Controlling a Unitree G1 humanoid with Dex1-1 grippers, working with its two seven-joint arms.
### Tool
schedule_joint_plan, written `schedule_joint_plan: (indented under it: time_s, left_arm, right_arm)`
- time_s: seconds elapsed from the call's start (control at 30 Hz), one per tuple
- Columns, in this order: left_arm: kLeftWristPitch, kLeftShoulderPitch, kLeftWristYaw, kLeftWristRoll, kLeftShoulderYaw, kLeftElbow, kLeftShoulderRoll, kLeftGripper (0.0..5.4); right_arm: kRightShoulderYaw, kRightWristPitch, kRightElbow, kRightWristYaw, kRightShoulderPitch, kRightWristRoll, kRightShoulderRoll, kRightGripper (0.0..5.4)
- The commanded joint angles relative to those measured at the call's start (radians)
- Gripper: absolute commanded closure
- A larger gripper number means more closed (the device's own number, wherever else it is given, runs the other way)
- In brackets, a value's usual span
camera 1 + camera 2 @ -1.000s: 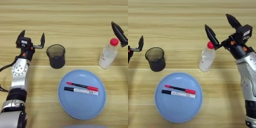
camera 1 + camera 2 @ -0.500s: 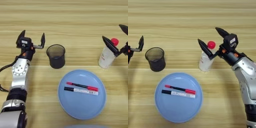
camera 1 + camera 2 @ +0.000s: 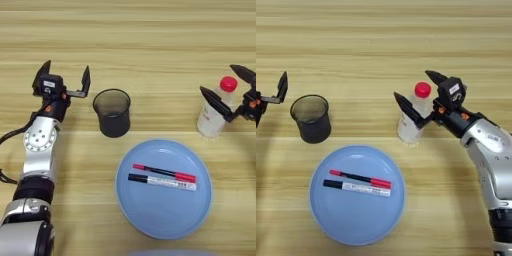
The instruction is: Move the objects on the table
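No legible text — labels unreadable.

left end effector (image 3: 64, 80): fingers spread, arm idle at left | right end effector (image 3: 416, 95): fingers wide apart

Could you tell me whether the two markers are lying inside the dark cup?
No, both markers lie side by side on the light-blue plate, while the dark cup stands apart on the table.

Looks like a robot test lab: bare wooden surface (image 3: 150, 40) holding only staged props, a plate (image 3: 165, 192) with two markers (image 3: 162, 178), nothing homely.
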Motion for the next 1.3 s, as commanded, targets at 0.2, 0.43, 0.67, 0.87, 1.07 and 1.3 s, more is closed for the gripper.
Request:
schedule_joint_plan:
  time_s: [0.2,0.43,0.67,0.87,1.07,1.3]
  left_arm:
    - [-0.001,-0.013,0.0,0.006,0.0,0.005,0.008,0.02]
    - [-0.002,-0.013,0.0,0.007,0.001,0.007,0.009,0.0]
    - [-0.003,-0.013,0.001,0.007,0.0,0.006,0.008,0.0]
    - [-0.004,-0.014,0.0,0.007,0.0,0.008,0.008,0.0]
    - [-0.006,-0.016,0.001,0.008,0.0,0.012,0.007,0.0]
    - [-0.008,-0.018,0.001,0.007,0.0,0.015,0.007,0.0]
  right_arm:
    - [0.034,0.001,0.059,0.017,0.0,-0.041,0.005,0.0]
    - [0.046,-0.023,0.109,0.021,-0.007,-0.067,0.014,0.17]
    - [0.05,-0.032,0.134,0.023,-0.01,-0.075,0.016,0.91]
    - [0.051,-0.036,0.138,0.022,-0.011,-0.078,0.017,1.78]
    - [0.051,-0.048,0.117,0.022,-0.017,-0.073,0.023,2.29]
    - [0.054,-0.072,0.064,0.023,-0.037,-0.056,0.055,2.4]
